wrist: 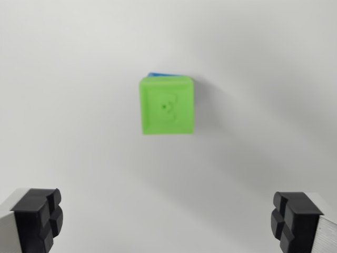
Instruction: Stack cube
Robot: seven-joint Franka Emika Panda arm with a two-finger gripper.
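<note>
Since the green cube (167, 105) sits atop the blue cube (159, 75) on the white desk (68, 105), the stack looks done; the spread, empty pincer (167, 221) should lift straight up without nudging it

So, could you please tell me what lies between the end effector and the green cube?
Nothing: the wrist view shows only bare white surface between end effector and green cube.

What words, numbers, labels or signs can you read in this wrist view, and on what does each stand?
No readable text.
The green cube has a raised mark on its top face, too blurred to read.
The blue cube beneath and the open tool show nothing.
</note>
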